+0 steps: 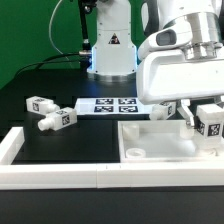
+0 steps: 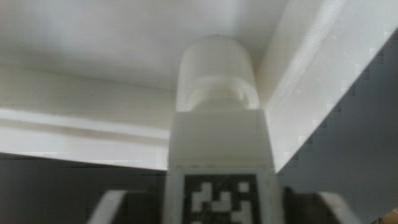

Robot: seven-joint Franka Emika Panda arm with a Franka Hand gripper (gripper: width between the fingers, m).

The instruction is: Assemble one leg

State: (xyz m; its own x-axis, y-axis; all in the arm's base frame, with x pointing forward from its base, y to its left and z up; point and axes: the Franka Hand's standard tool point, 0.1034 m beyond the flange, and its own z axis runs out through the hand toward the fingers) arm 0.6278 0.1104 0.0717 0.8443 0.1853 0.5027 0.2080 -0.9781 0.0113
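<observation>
My gripper [image 1: 208, 122] is opening around a leg [image 1: 211, 120], a white peg with a tagged blocky end, which stands in the right side of the white square tabletop [image 1: 150, 150]. In the wrist view the leg [image 2: 221, 120] runs out from between my fingers toward the tabletop's [image 2: 89, 90] raised rim, its tag close to the camera. Two more legs [image 1: 40, 104] [image 1: 58, 120] lie on the black table at the exterior view's left.
The marker board [image 1: 108, 106] lies flat behind the tabletop. A white frame wall [image 1: 60, 172] runs along the front. The robot base [image 1: 110, 45] stands at the back, with a green backdrop behind it.
</observation>
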